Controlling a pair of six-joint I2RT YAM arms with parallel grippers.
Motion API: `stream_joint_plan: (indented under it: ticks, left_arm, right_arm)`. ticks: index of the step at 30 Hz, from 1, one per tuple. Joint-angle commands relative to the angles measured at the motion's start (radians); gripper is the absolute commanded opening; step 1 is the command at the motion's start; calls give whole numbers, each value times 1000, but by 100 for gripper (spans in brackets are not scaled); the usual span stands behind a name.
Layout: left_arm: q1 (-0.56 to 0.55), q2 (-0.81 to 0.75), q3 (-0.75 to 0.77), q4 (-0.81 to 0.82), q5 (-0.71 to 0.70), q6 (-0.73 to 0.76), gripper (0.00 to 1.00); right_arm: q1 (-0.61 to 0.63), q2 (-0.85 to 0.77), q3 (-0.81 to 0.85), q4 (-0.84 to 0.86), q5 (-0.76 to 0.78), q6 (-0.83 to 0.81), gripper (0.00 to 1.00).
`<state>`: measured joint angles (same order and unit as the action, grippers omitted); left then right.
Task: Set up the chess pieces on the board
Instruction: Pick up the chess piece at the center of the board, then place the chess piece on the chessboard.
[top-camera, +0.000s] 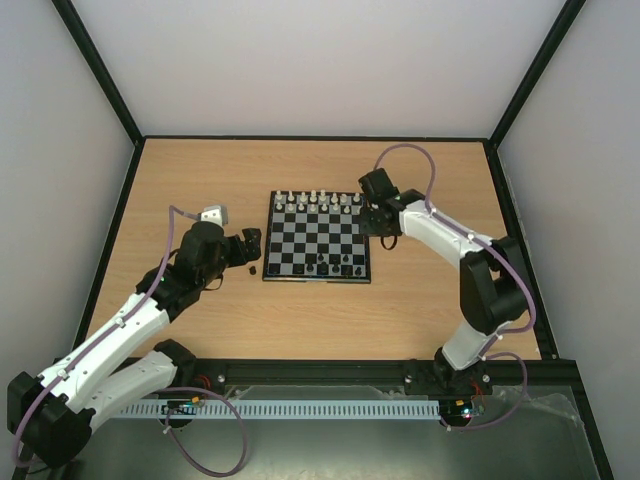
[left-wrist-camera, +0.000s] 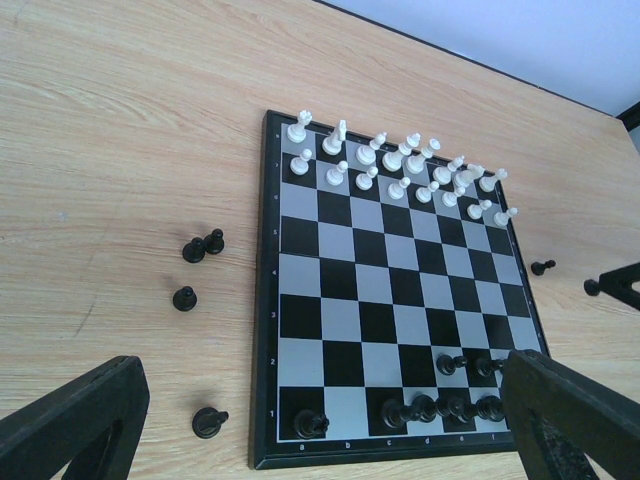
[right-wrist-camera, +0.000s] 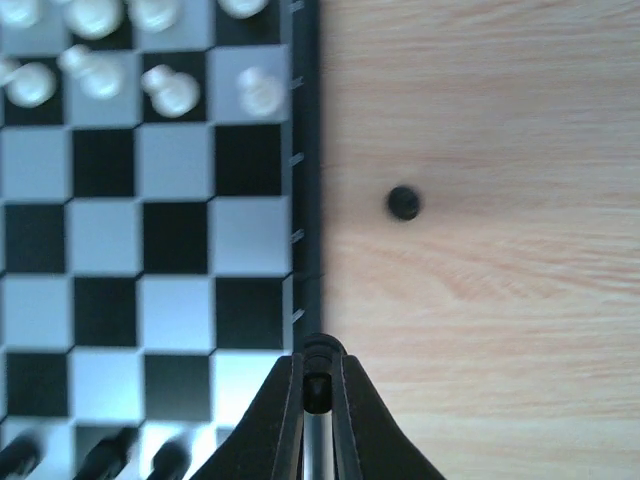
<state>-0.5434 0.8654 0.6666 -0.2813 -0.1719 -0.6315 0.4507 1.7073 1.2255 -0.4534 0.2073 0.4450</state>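
Several chess pieces (left-wrist-camera: 440, 408) stand on the board's (left-wrist-camera: 262, 300) near rows, more lie beside it; the right gripper (right-wrist-camera: 318, 378) pinches one piece (right-wrist-camera: 318, 350) at its edge, the left gripper (left-wrist-camera: 322, 415) gapes empty

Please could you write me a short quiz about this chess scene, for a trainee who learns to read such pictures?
1. True or false: the left gripper stands open.
2. Where, relative to the board, is the right gripper, shut on a black piece? A over its middle; B at its edge; C among the white pieces.
3. In the left wrist view, how many loose black pieces lie on the table left of the board?
Key: 1 true; 2 B; 3 four.
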Motion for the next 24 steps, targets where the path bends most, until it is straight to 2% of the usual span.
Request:
stream_joint_plan:
  ticks: [1,10,24]
  left_arm:
    - [7,0,-7,17,6,6,99]
    - [7,7,-2,14,3,6,100]
    - [7,-3,-4,7,-1,4,100]
  right_arm:
    - [85,-60,-59,-80,-16,23,6]
    - [167,-49,-104,-76,-15,41,7]
    - [182,14,-122,-51,-32,43,8]
